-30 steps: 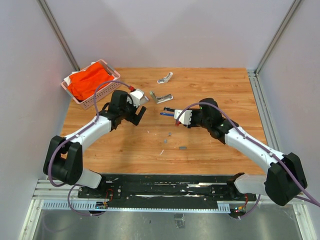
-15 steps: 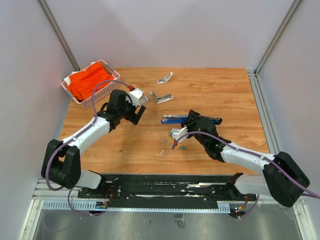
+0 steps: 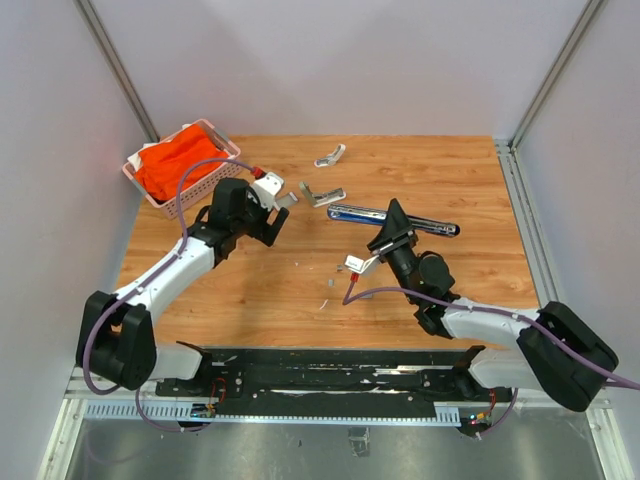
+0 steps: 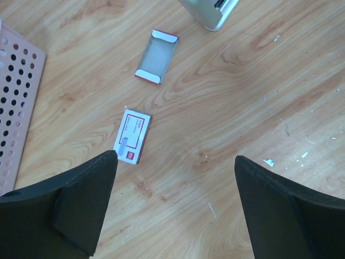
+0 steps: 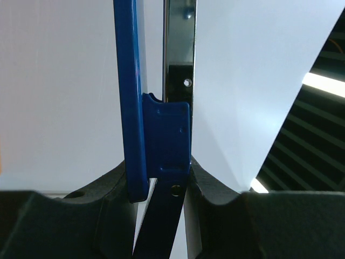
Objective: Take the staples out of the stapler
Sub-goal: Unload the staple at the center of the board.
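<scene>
Right gripper (image 5: 161, 181) swung stapler (image 3: 352, 212) up; box (image 4: 133, 142) label unreadable.

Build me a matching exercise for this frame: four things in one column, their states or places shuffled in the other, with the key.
Things:
1. stapler
2. left gripper
3. basket
4. white box

States or places:
A. open, holding nothing
B. holds an orange cloth
C. lies flat on the table
D. clamped in the right gripper

Pairs: 1-D, 2-A, 3-B, 4-C
</scene>
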### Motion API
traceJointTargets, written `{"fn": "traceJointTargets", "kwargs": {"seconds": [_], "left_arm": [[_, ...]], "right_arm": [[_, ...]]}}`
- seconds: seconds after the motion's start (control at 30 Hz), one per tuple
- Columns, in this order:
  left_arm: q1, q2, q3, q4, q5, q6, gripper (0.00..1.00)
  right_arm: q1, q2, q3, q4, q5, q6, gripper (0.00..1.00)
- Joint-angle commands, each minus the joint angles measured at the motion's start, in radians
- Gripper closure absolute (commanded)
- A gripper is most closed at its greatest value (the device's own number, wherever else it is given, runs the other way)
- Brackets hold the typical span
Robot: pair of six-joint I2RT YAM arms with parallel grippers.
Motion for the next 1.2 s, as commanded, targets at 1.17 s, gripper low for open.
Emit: {"fn": "traceJointTargets", "kwargs": {"seconds": [1.17], "left_arm": [[-0.038,-0.226,0.138,-0.221,0.664,0.277,0.05]], "right_arm": [[0.073,-0.073,-0.150,0.433,-0.348,-0.391,0.99]]}}
